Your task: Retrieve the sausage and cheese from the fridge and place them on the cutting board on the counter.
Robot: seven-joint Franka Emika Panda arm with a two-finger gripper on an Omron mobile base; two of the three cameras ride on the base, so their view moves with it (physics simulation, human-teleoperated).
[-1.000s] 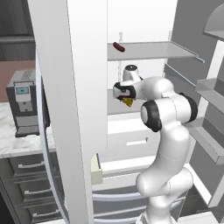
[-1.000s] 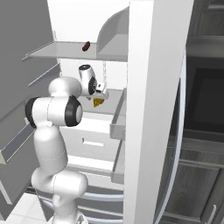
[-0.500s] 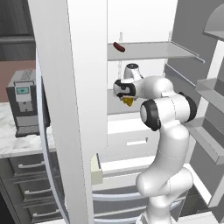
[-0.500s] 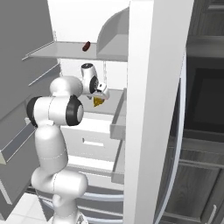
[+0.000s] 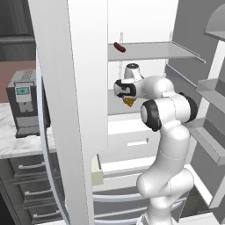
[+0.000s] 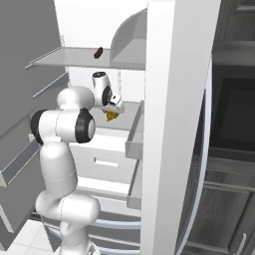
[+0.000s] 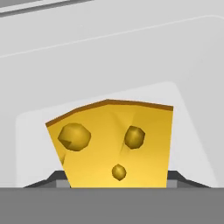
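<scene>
Two doors of the fridge [image 5: 83, 88] stand wide open, with the arm reaching in between them. The fingers [image 5: 128, 100] sit at the cheese [image 7: 114, 144] just above the middle shelf [image 6: 130, 110]; I cannot tell if they grip it. The sausage [image 5: 119, 47] lies toward the back of the top shelf [image 5: 149, 50]. A coffee machine [image 5: 24, 103] stands on the white table [image 5: 22, 143] at left.
</scene>
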